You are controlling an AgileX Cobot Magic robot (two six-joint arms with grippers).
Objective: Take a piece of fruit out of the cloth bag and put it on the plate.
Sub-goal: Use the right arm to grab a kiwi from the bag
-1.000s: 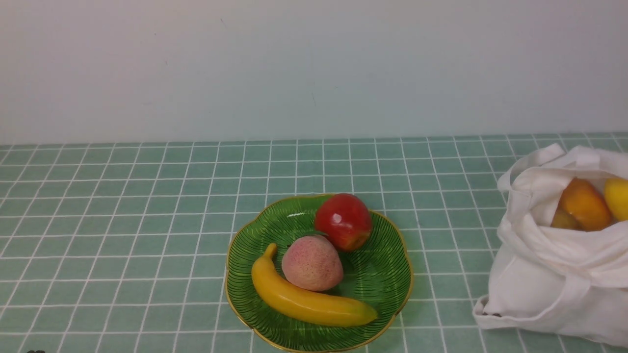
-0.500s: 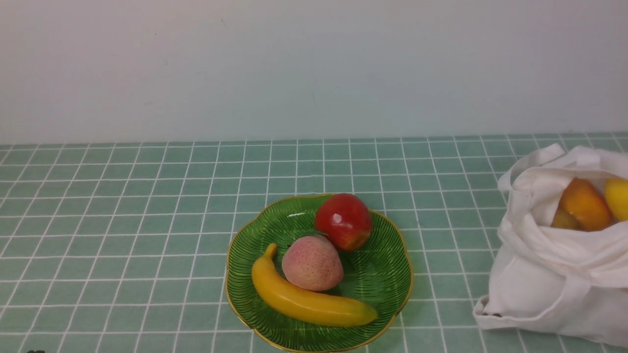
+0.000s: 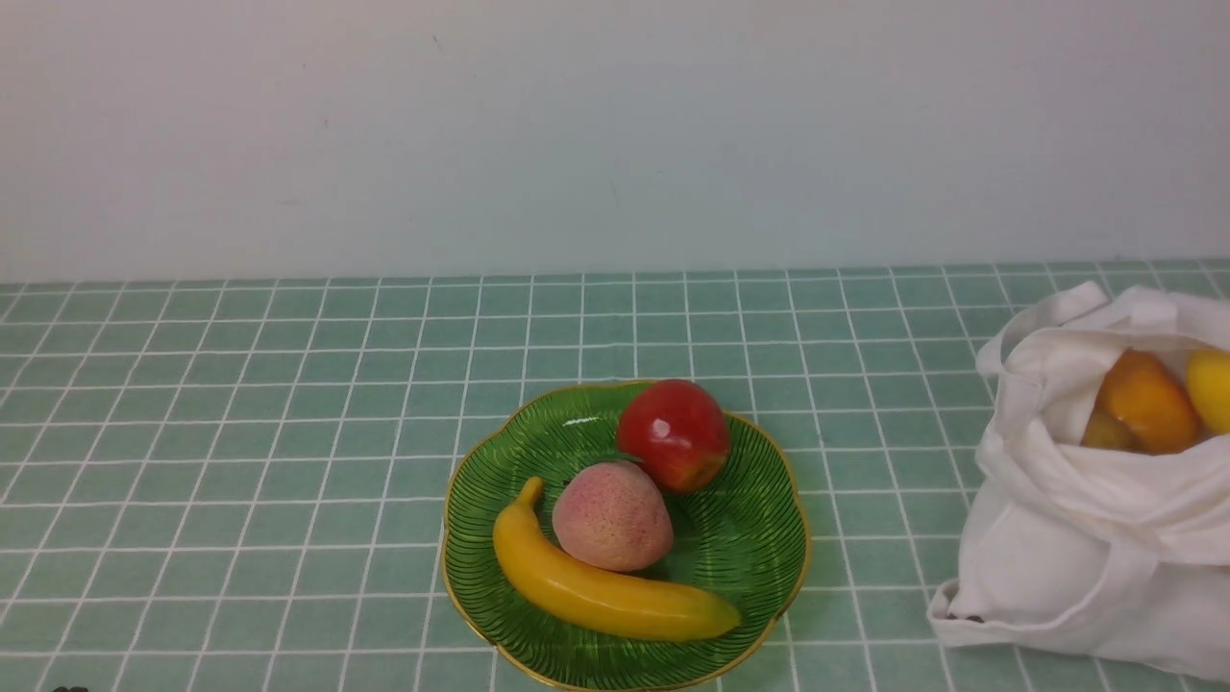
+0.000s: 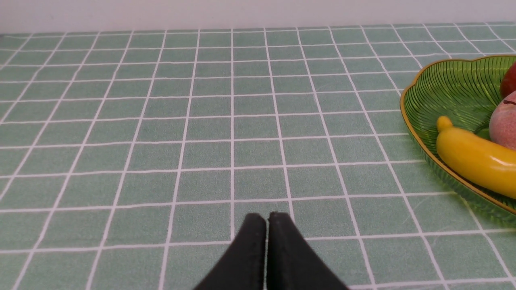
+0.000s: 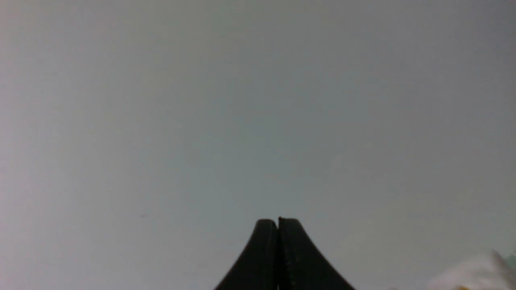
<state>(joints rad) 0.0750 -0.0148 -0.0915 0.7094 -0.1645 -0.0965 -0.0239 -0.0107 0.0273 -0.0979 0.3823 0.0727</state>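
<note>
Nothing has visibly moved; both jaws are closed and empty (no grip needed yet, presumably), while the olive-brown fruit point(image 3: 1107, 432) sits inside the cloth bag point(image 3: 1047, 538), apparently propping the orange fruit point(image 3: 1149, 402)

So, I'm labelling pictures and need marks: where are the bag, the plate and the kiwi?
Bag point(image 3: 1047, 538): front view, side
Plate point(image 3: 740, 538): front view, bare inside
Kiwi point(image 3: 1105, 432): front view, visible upper part
</note>
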